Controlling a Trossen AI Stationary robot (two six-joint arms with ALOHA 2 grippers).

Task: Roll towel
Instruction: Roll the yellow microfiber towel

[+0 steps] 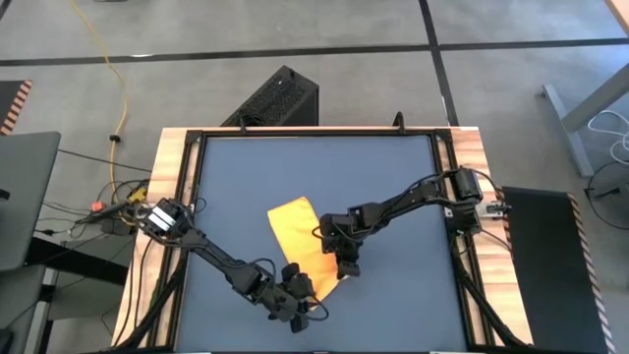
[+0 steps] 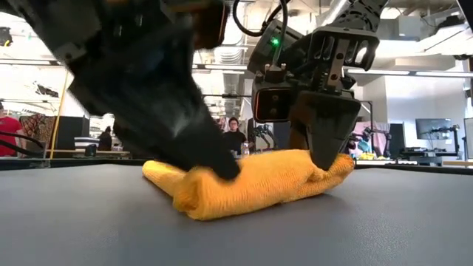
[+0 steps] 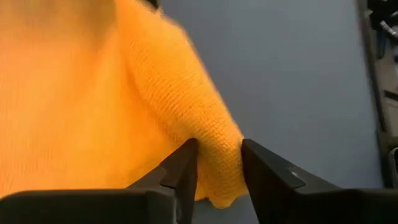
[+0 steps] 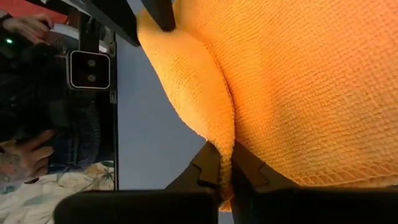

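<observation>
The yellow-orange towel point(image 1: 300, 241) lies on the dark tabletop point(image 1: 393, 177), its near part turned up into a thick roll point(image 2: 244, 185); the far part lies flat. My left gripper point(image 1: 298, 292) is at the roll's near-left end, closing on the cloth point(image 3: 217, 168). My right gripper point(image 1: 346, 265) is at the roll's right end, shut on the cloth point(image 4: 225, 174). In the low view the left gripper point(image 2: 218, 166) and the right gripper point(image 2: 325, 159) both come down onto the roll. My left gripper is closing its two fingers on a thick folded edge of the towel point(image 3: 217, 155), at the roll's left end. The fingers come from above, slanting. The roll rests on the table. My right gripper pinches a thin fold of the towel point(image 4: 225, 163) between its two fingers, at the roll's right end. The fingers point down from above. The cloth beside them bulges into a roll that rests on the table.
A wooden frame with black rails point(image 1: 177, 197) edges the tabletop. A black box point(image 1: 280, 98) stands on the floor beyond the far edge. People point(image 2: 235, 137) stand in the room behind. Bare tabletop lies to the far side and the right of the towel.
</observation>
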